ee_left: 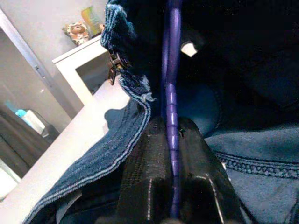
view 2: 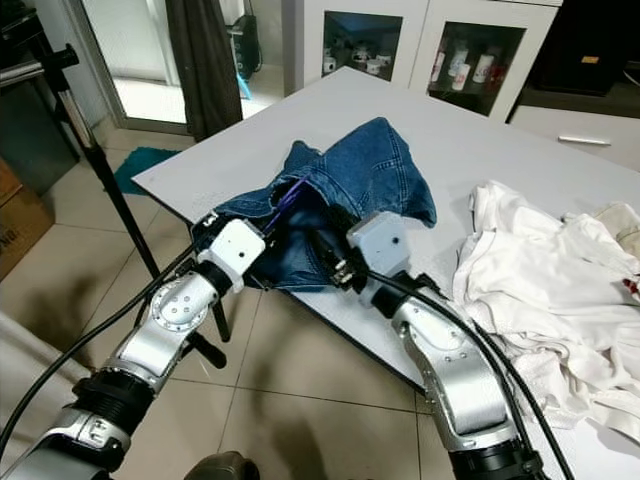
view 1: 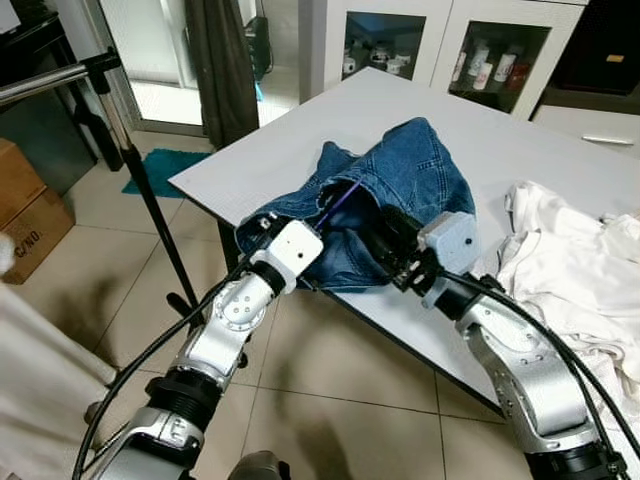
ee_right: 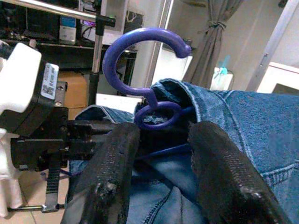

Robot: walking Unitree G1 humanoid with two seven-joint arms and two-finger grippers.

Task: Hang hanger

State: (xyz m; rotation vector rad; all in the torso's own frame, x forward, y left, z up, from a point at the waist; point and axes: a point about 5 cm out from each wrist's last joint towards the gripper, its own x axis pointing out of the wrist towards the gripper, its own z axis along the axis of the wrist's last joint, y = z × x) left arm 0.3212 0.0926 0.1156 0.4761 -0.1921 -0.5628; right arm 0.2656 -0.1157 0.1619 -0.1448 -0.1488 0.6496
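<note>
Both silver arms reach forward from the bottom of the head views to the near corner of the white desk. Left gripper: its two black fingers are closed on a straight bar of the purple plastic hanger, which runs between the finger pads in the left wrist view. The gripper's white housing sits just off the desk's near-left edge, touching the crumpled blue denim garment.

Right gripper: its two black fingers stand apart, with the denim and a purple bar of the hanger visible in the gap between them. Whether the pads touch the hanger cannot be told. The gripper points into the opening of the garment beside the left gripper.

Hanger location: mostly inside the denim garment near the desk's near corner. A thin purple section projects from the cloth in the head views. The round open hook and a small closed loop beneath it rise above the denim in the right wrist view.

White crumpled cloth lies along the desk's right side, just beside the denim. A metal clothes rail on a black stand stands on the tiled floor off the desk's left edge. A brown cardboard box rests on the floor further left. White glass-fronted cabinets stand beyond the desk's far edge.
</note>
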